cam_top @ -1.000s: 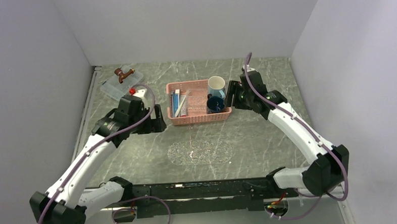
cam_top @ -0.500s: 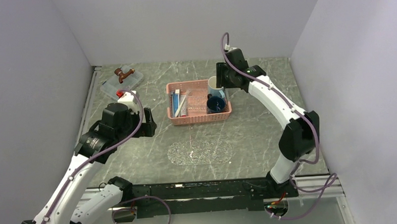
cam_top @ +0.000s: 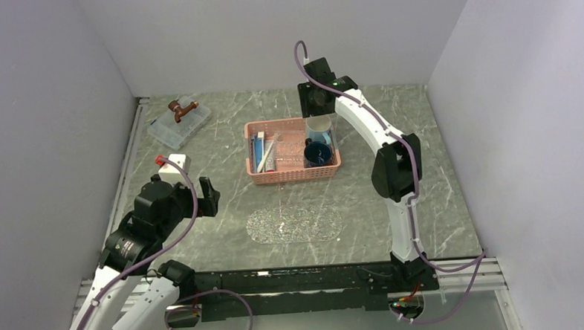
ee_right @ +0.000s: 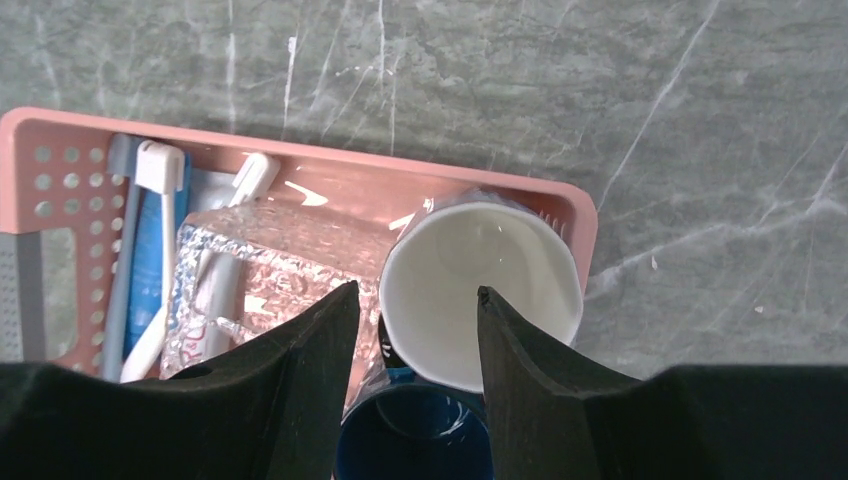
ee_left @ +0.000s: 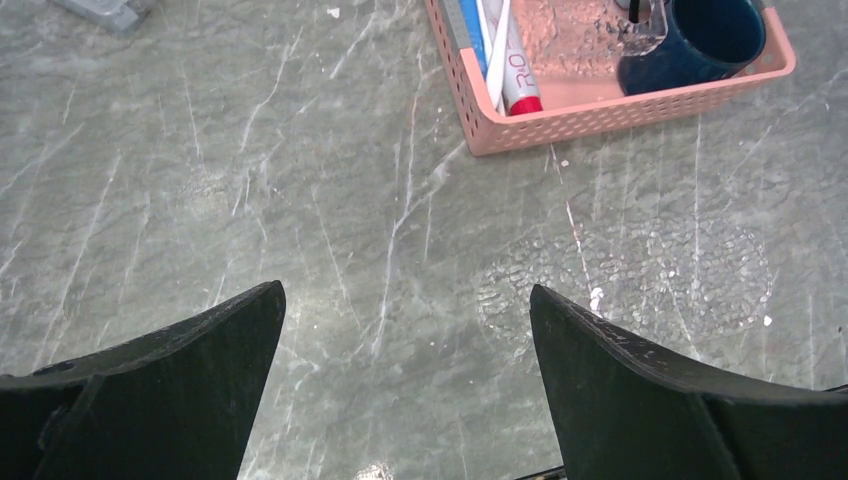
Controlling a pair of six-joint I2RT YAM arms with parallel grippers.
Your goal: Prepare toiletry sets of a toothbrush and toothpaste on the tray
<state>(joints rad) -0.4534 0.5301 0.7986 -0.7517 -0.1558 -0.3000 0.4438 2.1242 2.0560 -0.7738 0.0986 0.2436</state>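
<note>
The clear, bumpy tray lies flat on the table in front of the pink basket; the left wrist view shows this tray too. A whitish toothbrush and a white toothpaste lie at the basket's left end. From the left wrist the toothpaste shows its red cap. My right gripper hangs open above the white mug, holding nothing; in the top view the right gripper is over the basket's right end. My left gripper is wide open and empty over bare table left of the tray.
A dark blue mug stands next to the white mug inside the basket, with a clear crinkly piece beside them. A clear lidded box with a brown object on it sits at the back left. Grey walls close in three sides.
My right arm swung left from beside the basket to above the mugs, its jaws narrowing. The left arm drew back toward the near left, still open.
</note>
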